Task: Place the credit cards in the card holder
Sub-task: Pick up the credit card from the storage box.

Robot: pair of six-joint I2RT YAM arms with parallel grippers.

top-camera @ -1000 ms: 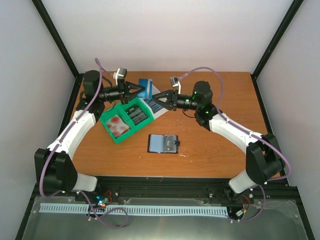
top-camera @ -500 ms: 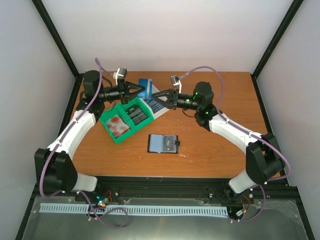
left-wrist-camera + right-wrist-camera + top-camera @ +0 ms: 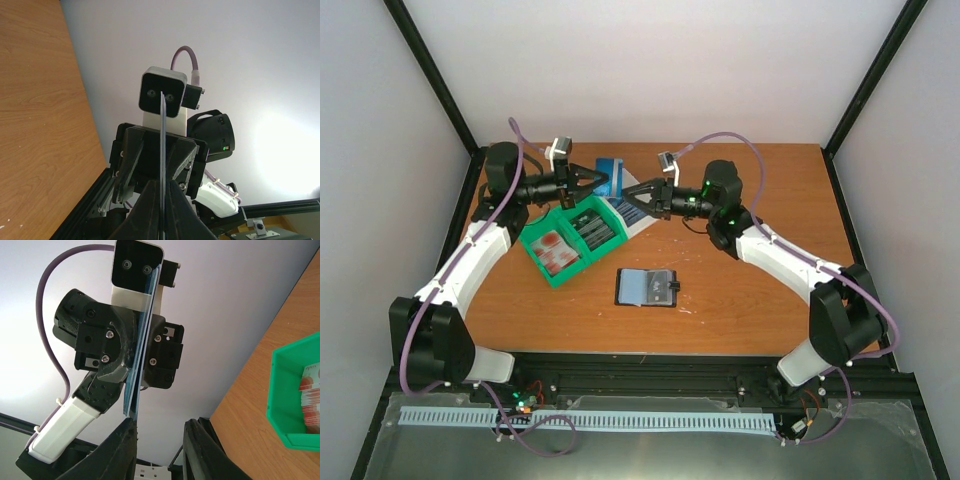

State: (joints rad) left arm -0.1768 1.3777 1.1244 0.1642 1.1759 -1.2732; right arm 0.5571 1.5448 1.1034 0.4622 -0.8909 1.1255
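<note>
bin: green, compartmented [image 3: 532, 250] | rests on: wooden table [image 3: 750, 300] | position: left-centre, angled

head count, from where i stand

two grippers: the left gripper [image 3: 605, 181] and the right gripper [image 3: 625, 193]. at least two blue cards [image 3: 611, 166]. one card holder [image 3: 647, 287]. one green bin [image 3: 538, 264] holding two piles of cards (too small to count singly), a red pile [image 3: 552, 248] and a dark pile [image 3: 592, 228].

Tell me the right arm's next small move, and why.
Probably close the right gripper on the blue cards. The left gripper is clamped on those cards in mid-air, and their free ends reach the right gripper's open fingers, close to one of them, so a handover looks ready. The card holder lies open, nearer the arm bases.
</note>
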